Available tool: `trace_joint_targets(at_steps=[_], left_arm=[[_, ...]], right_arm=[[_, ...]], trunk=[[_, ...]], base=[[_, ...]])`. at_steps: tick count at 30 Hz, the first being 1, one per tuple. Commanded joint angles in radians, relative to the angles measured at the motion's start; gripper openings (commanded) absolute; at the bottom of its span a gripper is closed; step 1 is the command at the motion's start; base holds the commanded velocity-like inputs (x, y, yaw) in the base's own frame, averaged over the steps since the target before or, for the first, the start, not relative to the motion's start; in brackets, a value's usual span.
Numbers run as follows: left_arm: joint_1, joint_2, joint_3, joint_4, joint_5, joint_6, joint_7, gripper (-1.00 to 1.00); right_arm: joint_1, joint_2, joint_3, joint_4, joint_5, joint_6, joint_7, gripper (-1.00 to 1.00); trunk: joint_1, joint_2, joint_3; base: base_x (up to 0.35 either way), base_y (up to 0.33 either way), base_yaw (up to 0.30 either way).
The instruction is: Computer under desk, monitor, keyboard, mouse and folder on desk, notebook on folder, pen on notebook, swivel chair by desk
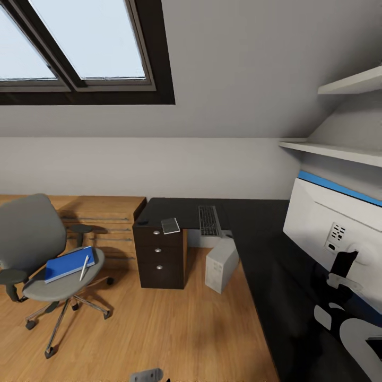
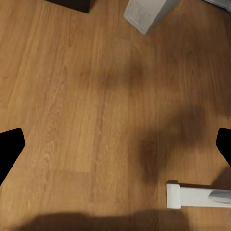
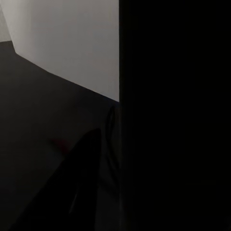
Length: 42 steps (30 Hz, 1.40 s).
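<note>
While no brand, label or readable writing appears on any object, the head view lays out the workspace clearly. The swivel chair (image 1: 40, 254) stands on the wooden floor (image 1: 159, 329), well apart from the black L-shaped table (image 1: 265, 239). On its seat lies the blue folder (image 1: 68, 264), its long axis running from the chair's left armrest up toward the right, and the white pen (image 1: 84, 267) rests across the folder's right end, pointing roughly away from the camera with a slight tilt. On the table's far wing, above the three-drawer unit (image 1: 159, 257), sits the notebook (image 1: 170, 225), and just to its right the keyboard (image 1: 209, 220) lies with its long axis pointing away from the camera. The computer (image 1: 222, 264) stands upright on the floor beside the table's inner corner. The monitor (image 1: 331, 233) stands on the near wing, its white back facing the camera. In the left wrist view the left gripper (image 2: 115, 144) has its jaws spread wide over bare floor. The right wrist view is too dark to tell how the right jaws stand.
</note>
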State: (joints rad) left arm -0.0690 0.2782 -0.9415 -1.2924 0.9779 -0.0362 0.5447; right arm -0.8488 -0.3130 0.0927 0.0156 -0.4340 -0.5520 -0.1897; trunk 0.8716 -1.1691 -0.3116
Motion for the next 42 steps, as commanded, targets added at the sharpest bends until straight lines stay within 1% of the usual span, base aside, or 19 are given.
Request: trace_joint_targets(at_steps=[1,35,36,42], left_arm=[[-0.002,0.001,-0.003,-0.002,0.007,-0.004,0.006,1.00],[-0.001,0.001,-0.002,-0.002,0.001,-0.005,0.009,1.00],[-0.001,0.001,-0.003,-0.002,0.001,-0.005,0.009,1.00],[-0.002,0.001,-0.002,-0.002,0.000,-0.005,0.009,1.00]], right_arm=[[-0.001,0.000,0.004,0.003,-0.016,-0.005,-0.002,-1.00],[-0.001,0.001,0.005,0.003,-0.015,-0.005,-0.002,-1.00],[-0.001,0.001,0.005,0.003,-0.014,-0.005,-0.002,1.00],[-0.001,0.002,0.005,0.003,-0.014,-0.006,-0.002,1.00]], trunk=[[0.000,-0.001,-0.001],[0.000,-0.001,-0.001],[0.000,-0.001,-0.001],[0.000,-0.001,-0.001]], base=[[-0.007,0.000,0.000],[0.000,0.000,0.000],[0.000,0.000,0.000],[0.000,0.000,0.000]])
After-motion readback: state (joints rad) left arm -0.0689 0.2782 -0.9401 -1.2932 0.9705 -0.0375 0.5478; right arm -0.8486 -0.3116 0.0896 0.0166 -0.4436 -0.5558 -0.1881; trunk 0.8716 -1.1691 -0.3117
